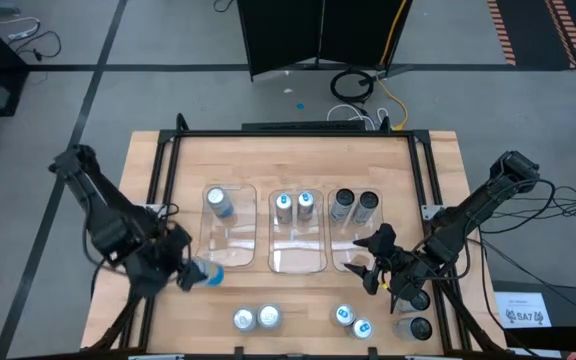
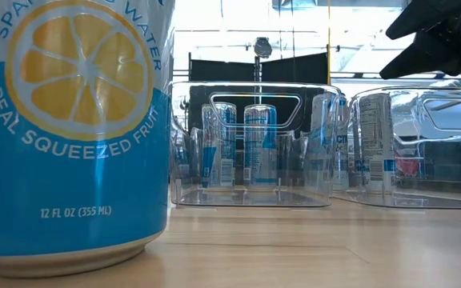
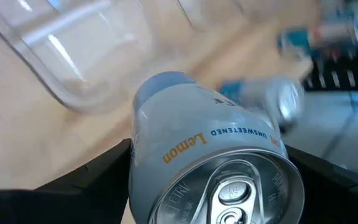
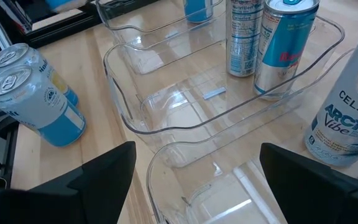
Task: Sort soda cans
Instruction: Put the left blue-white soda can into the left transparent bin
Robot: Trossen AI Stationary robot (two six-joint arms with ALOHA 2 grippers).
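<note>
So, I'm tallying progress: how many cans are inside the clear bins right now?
5. One lemon can stands in the left bin, two blue-topped cans in the middle bin, two dark cans in the right bin. The right pincer may hide more.

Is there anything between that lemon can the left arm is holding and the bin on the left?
Nothing visible. The left gripper holds the lemon can tilted just outside the left bin. The one can already in that bin stands at its far end, leaving the near part free.
</note>
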